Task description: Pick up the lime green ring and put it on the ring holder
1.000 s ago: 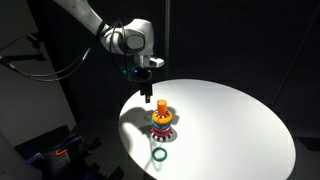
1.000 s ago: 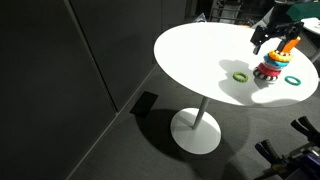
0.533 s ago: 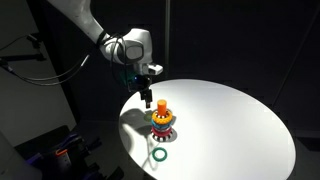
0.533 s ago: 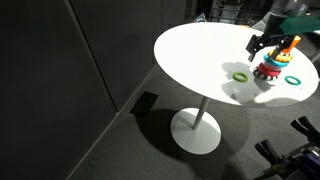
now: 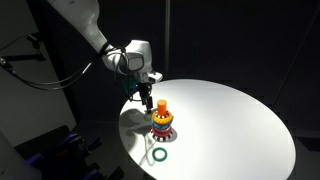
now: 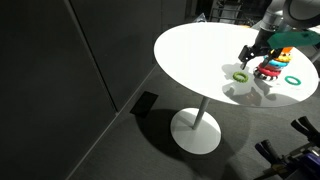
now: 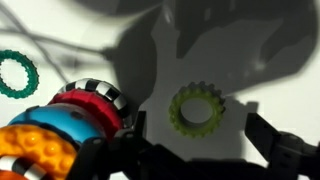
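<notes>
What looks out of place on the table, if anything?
Nothing is damaged or tipped. The holder stands upright. Only the lime ring and a teal ring lie flat and loose on the table, on opposite sides of it.

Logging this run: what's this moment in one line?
tool: open, over lime green ring | ring: on table beside ring holder

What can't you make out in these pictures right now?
- Ring holder: wrist view, blurred and cut off by the bottom and left edges.
- Teal ring: wrist view, clipped by the left edge.
- How far the gripper is above the lime green ring: too small in an exterior view.
</notes>
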